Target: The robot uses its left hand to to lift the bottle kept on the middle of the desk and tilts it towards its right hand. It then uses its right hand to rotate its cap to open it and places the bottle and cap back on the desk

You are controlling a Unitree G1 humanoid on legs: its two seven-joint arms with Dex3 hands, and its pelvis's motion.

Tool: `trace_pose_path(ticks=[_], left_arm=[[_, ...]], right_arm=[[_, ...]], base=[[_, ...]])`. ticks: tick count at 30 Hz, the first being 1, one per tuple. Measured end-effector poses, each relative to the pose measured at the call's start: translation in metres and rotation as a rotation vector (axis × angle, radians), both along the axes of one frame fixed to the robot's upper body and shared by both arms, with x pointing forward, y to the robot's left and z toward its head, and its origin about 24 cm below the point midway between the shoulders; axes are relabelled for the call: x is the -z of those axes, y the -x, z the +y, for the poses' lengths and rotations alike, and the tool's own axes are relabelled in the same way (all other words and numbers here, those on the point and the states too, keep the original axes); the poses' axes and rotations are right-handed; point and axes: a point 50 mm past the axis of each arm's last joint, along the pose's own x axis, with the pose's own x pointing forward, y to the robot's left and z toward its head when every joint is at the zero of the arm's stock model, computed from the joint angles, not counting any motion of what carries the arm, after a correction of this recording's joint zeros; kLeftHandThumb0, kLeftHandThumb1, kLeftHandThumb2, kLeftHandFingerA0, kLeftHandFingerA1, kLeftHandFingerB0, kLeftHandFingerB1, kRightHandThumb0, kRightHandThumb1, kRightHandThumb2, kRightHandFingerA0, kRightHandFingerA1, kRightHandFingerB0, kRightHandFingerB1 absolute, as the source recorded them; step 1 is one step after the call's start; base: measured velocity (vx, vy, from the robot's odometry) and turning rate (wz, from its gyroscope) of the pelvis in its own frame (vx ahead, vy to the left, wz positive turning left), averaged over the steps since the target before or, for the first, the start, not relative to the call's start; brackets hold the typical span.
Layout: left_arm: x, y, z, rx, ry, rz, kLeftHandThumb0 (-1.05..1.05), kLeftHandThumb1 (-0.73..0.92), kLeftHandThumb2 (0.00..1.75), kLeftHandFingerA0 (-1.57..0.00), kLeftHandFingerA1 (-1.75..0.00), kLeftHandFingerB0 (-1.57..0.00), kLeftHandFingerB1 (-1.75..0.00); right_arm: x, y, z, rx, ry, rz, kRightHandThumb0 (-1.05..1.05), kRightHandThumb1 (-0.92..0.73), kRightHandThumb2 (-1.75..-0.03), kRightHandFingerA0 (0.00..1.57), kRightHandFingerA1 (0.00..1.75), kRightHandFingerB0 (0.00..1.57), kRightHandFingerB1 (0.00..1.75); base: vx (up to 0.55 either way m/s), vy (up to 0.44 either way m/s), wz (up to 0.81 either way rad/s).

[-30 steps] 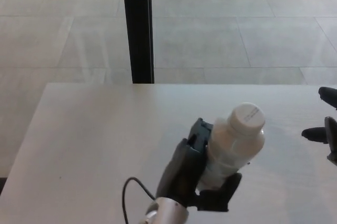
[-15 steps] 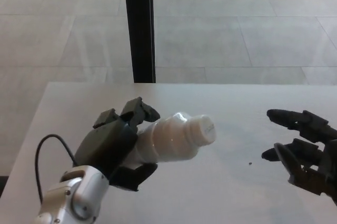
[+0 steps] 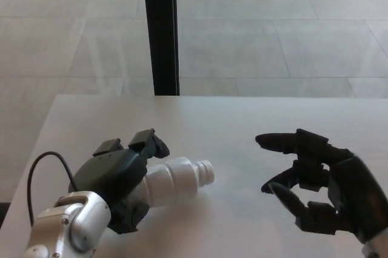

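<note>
A floor (image 3: 273,28) of large pale tiles with thin grout lines filled the upper half of the frame, crossed by a straight black post (image 3: 160,28) that ran down to the far edge of the desk (image 3: 242,125). The desk, a smooth matte off-white slab, took up the lower half. At lower left the left hand (image 3: 118,179), matte black over a rounded silver wrist with a thin black cable looping off it, had its thick fingers clamped around the bottle (image 3: 176,179). The bottle was white, ribbed plastic, lying nearly level, its cap (image 3: 207,172) pointing toward frame right. At lower right the right hand (image 3: 321,182) hung with its blocky fingers spread apart, empty, well apart from the cap.
</note>
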Motion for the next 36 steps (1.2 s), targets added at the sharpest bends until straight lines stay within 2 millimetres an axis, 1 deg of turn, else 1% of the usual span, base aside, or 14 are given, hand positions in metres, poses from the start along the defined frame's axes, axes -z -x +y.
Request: trace_pose_path(ticks=[4,5,10,13,16,17,18,19,21,22,26,31,34,36], left_arm=[[-0.002,-0.002,-0.01,-0.004,0.063,0.0,0.14,0.63,1.1,-0.87,-1.75,-0.8,-1.45],[-0.002,-0.002,-0.012,-0.007,0.079,0.0,0.11,0.6,1.04,-0.87,-1.75,-0.79,-1.47],[-0.002,-0.004,-0.021,-0.017,0.135,0.002,0.14,0.56,1.25,-0.9,-1.75,-0.8,-1.46],[-0.001,-0.004,-0.025,-0.02,0.158,0.002,0.16,0.55,1.19,-0.86,-1.68,-0.8,-1.36],[0.0,-0.003,-0.027,-0.024,0.167,-0.001,0.17,0.52,1.15,-0.88,-1.75,-0.81,-1.46],[0.0,-0.003,-0.026,-0.024,0.165,-0.002,0.16,0.54,1.12,-0.88,-1.68,-0.8,-1.26],[0.001,-0.003,-0.026,-0.026,0.162,-0.003,0.16,0.55,1.1,-0.88,-1.66,-0.82,-1.27],[0.001,-0.003,-0.026,-0.026,0.158,-0.005,0.13,0.55,1.08,-1.03,-1.51,-0.87,-1.16],[0.002,-0.003,-0.025,-0.028,0.152,-0.008,0.16,0.53,1.1,-0.92,-1.62,-0.84,-1.26],[0.003,-0.002,-0.025,-0.029,0.147,-0.008,0.16,0.55,1.18,-0.91,-1.74,-0.83,-1.44],[0.01,0.002,-0.026,-0.046,0.159,-0.005,0.12,0.57,1.06,-0.93,-1.75,-0.82,-1.48],[0.013,0.005,-0.032,-0.087,0.17,-0.023,-0.17,0.69,0.63,-0.84,-1.54,-0.6,-1.02],[0.015,0.006,-0.036,-0.104,0.164,-0.012,-0.21,0.6,0.72,-0.83,-1.56,-0.56,-0.97],[0.017,0.007,-0.038,-0.118,0.157,0.0,-0.29,0.66,0.64,-0.89,-1.39,-0.55,-0.85]], right_arm=[[0.012,0.002,0.009,-0.021,0.023,0.045,-0.57,-0.51,-0.61,0.84,0.88,0.52,0.4],[0.015,0.003,0.011,-0.026,0.029,0.058,-0.58,-0.6,-0.59,0.81,0.95,0.52,0.37],[0.033,0.006,0.015,-0.028,0.076,0.12,-0.56,-0.58,-0.59,0.8,0.99,0.51,0.39],[0.042,0.008,0.013,-0.008,0.086,0.154,-0.56,-0.58,-0.59,0.81,0.96,0.52,0.39],[0.043,0.008,0.012,0.017,0.075,0.155,-0.58,-0.61,-0.58,0.79,0.97,0.53,0.4],[0.043,0.007,0.01,0.027,0.073,0.153,-0.58,-0.61,-0.59,0.79,0.96,0.53,0.4],[0.043,0.007,0.008,0.038,0.073,0.151,-0.59,-0.61,-0.59,0.78,0.97,0.52,0.41],[0.042,0.006,0.007,0.048,0.072,0.149,-0.59,-0.63,-0.59,0.77,0.97,0.52,0.41],[0.042,0.006,0.005,0.059,0.073,0.143,-0.6,-0.63,-0.59,0.76,0.98,0.52,0.41],[0.042,0.005,0.004,0.066,0.075,0.139,-0.59,-0.59,-0.61,0.76,1.01,0.53,0.41],[0.038,0.004,-0.004,0.101,0.07,0.112,-0.58,-0.58,-0.61,0.77,1.02,0.55,0.4],[0.034,0.003,-0.012,0.129,0.071,0.088,-0.59,-0.59,-0.61,0.77,0.99,0.59,0.41],[0.034,0.003,-0.013,0.136,0.072,0.086,-0.59,-0.6,-0.61,0.76,0.99,0.62,0.42],[0.034,0.003,-0.014,0.14,0.072,0.085,-0.58,-0.61,-0.59,0.79,1.01,0.63,0.43]], base=[[0.0,0.0,0.0],[0.0,0.0,0.0],[0.0,0.0,0.0],[0.0,0.0,0.0],[0.0,0.0,0.0],[0.0,0.0,0.0],[0.0,0.0,0.0],[0.0,0.0,0.0],[0.0,0.0,0.0],[0.0,0.0,0.0],[0.0,0.0,0.0],[0.0,0.0,0.0],[0.0,0.0,0.0],[0.0,0.0,0.0]])
